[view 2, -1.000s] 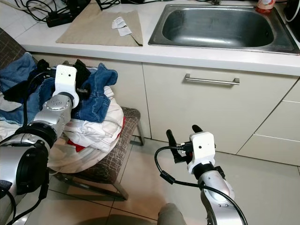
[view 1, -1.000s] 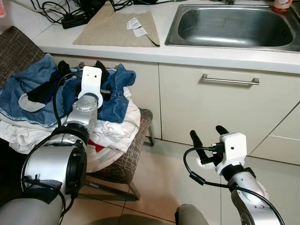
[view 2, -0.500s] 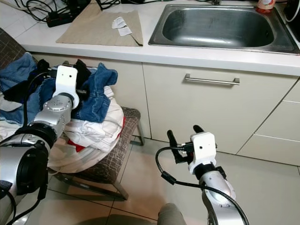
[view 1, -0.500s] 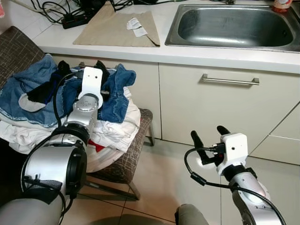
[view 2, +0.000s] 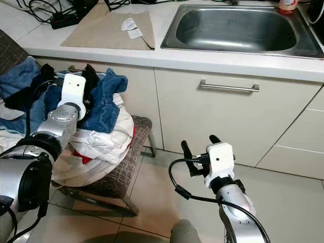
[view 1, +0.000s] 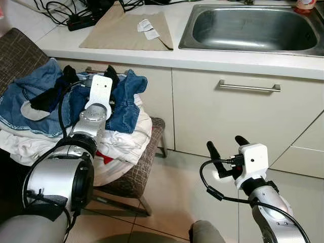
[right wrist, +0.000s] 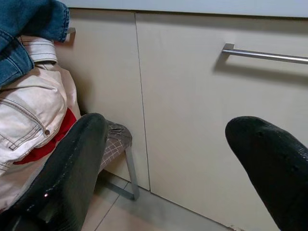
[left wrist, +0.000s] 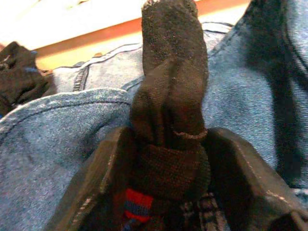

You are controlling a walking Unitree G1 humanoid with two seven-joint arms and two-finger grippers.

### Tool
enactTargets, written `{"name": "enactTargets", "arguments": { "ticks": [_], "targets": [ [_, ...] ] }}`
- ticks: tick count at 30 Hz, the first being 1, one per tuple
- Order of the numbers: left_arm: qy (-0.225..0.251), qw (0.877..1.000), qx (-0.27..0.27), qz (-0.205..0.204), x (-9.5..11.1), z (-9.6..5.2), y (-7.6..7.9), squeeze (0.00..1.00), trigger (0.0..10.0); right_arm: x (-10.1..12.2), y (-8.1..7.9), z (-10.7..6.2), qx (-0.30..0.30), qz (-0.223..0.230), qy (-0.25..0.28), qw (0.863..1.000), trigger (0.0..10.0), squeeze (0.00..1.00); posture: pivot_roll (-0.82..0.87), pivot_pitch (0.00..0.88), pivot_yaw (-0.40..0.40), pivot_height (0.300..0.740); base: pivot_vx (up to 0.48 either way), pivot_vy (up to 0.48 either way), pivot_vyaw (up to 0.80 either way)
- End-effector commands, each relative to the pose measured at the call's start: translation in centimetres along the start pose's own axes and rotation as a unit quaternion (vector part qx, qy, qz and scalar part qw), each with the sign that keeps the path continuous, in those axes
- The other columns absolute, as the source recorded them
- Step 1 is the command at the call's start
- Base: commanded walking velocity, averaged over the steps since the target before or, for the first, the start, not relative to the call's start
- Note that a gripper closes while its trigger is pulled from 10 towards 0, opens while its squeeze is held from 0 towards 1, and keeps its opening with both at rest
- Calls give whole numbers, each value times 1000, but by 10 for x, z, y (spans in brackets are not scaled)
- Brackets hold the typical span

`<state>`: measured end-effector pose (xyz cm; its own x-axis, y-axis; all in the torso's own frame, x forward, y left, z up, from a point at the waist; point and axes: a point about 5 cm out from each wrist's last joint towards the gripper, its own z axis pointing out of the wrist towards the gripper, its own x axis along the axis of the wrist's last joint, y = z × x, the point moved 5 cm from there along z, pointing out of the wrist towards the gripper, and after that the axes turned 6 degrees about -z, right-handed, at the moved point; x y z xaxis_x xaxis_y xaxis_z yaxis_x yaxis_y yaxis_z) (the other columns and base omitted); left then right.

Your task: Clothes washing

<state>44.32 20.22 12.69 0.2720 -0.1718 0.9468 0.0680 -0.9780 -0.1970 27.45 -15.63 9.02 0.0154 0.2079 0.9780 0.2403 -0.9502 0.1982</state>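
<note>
A white worktop (view 1: 202, 58) with a stainless steel sink (view 1: 253, 28) and a beige cloth (view 1: 126, 33) runs above cream cabinet doors (view 2: 228, 121). Beside them, a brown woven chair (view 1: 144, 162) carries a heap of blue denim, white and red clothes (view 1: 45, 106). The left gripper (left wrist: 166, 144) reaches into the top of that heap, its fingers (left wrist: 106, 168) clamped on a black sock with a red stripe (left wrist: 168, 96), denim lying all around them. The right gripper (view 1: 225, 152) hovers low before the cabinet, fingers (right wrist: 72, 163) spread wide apart around nothing, the chair's corner just beyond one fingertip.
</note>
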Motion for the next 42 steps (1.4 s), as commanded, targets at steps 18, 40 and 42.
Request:
{"name": "enactTargets", "arguments": {
  "ticks": [18, 40, 42],
  "targets": [
    [-9, 998, -54, -25, -8, -2, 22, 0, 0, -6, 5, 12, -5, 6, -15, 1000, 10000, 0, -481, 35, 135, 740, 0, 0, 0],
    [216, 966, -109, -87, 50, -42, -42, 0, 0, 7, -8, 68, 46, 26, 17, 998, 10000, 0, -200, 0, 55, 740, 0, 0, 0],
    [217, 967, -103, -90, 44, -48, -47, 0, 0, 10, -7, 71, 45, 28, 22, 998, 10000, 0, -177, 0, 48, 740, 0, 0, 0]
  ]
}}
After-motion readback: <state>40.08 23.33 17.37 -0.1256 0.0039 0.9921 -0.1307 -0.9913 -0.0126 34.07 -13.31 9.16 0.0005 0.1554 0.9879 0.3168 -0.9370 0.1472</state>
